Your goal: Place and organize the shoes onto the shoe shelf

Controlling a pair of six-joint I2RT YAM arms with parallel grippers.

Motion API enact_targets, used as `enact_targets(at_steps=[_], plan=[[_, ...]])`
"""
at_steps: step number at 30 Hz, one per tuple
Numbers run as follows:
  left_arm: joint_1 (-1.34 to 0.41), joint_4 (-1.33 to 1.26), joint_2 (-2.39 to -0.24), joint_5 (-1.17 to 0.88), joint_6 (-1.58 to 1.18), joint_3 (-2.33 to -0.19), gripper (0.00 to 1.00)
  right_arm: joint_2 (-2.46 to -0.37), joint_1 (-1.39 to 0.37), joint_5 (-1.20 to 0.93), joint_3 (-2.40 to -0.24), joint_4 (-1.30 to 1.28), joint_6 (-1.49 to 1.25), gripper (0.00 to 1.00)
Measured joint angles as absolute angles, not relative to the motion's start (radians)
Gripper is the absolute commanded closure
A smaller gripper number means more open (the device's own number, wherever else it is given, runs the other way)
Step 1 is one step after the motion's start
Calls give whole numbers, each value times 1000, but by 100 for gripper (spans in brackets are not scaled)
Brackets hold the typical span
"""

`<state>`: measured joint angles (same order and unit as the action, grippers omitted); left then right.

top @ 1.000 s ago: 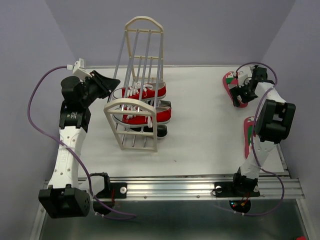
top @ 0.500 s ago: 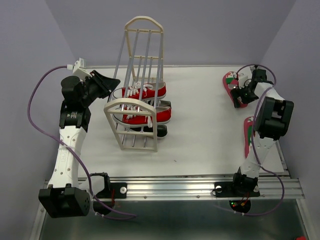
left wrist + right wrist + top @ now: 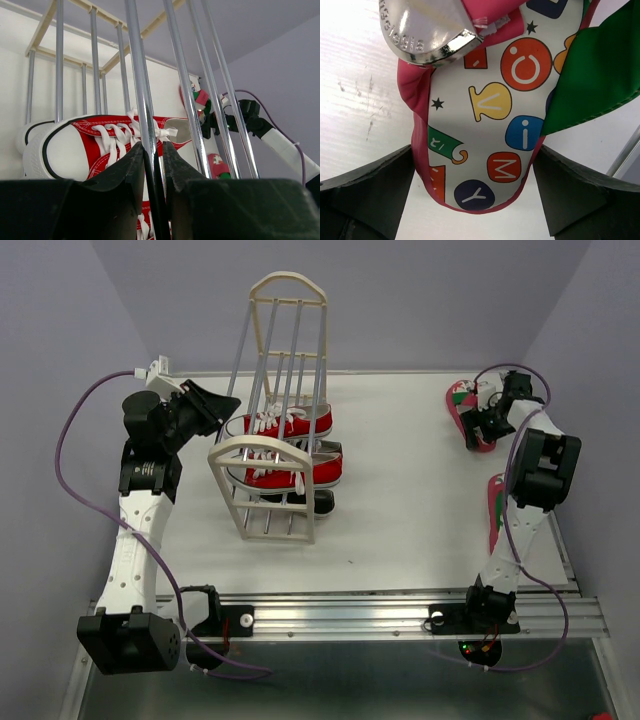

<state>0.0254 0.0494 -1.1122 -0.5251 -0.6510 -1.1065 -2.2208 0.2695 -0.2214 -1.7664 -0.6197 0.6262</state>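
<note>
1. White table (image 3: pixel 400 490): carries all items.

2. Tall cream shoe shelf with arched end frames and thin grey metal rods (image 3: pixel 262 442): left of centre. Whether it stands square or leans cannot be determined from above.

3. Left gripper (image 3: pixel 151 150): clamped tight on one grey rod (image 3: pixel 145 100) of the shelf, apparently steadying it.

4. Right gripper (image 3: pixel 470 195): spread wide over the far-right corner, one finger on each side of a sole, neither touching it.

5. Red canvas sneakers with white laces (image 3: pixel 290 425): both on the shelf tiers. A black canvas sneaker (image 3: pixel 322 503) shows at the shelf's foot; its mate shows partly between the two red ones.

6. Pink-red flip-flop with letter-printed footbed and green strap (image 3: pixel 490 105): flat on the table between the right fingers. The second flip-flop (image 3: pixel 494 510) lies near the right edge, beside the right arm.

Hazards:
- A pull or twist on the clamped rod may tip the shelf and spill the sneakers.
- The thin, soft sole may buckle or slip out when squeezed across its width.
- An arm sweep may push the second flip-flop off the table.
</note>
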Motion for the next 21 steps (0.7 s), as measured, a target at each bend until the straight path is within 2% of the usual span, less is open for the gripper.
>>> enact_targets(at_steps=[4, 6, 8, 9, 11, 15, 21], plan=[[25, 49, -1113, -524, -651, -1107, 100, -2236, 270, -228, -1787, -617, 617, 1], [25, 49, -1114, -524, -651, -1107, 100, -2236, 272, -233, -1787, -617, 616, 21], [25, 49, -1116, -525, -651, -1108, 100, -2236, 274, -242, -1787, -615, 612, 49], [25, 49, -1116, -525, -651, -1108, 100, -2238, 275, -244, -1787, -611, 614, 80], [25, 48, -1118, -525, -651, -1109, 100, -2238, 276, -251, -1787, -606, 607, 99], [25, 48, -1119, -525, -651, -1110, 100, -2227, 278, -259, -1758, -556, 595, 99], [25, 46, -1124, -527, -648, -1113, 100, -2068, 282, -339, -1496, -368, 568, 99]])
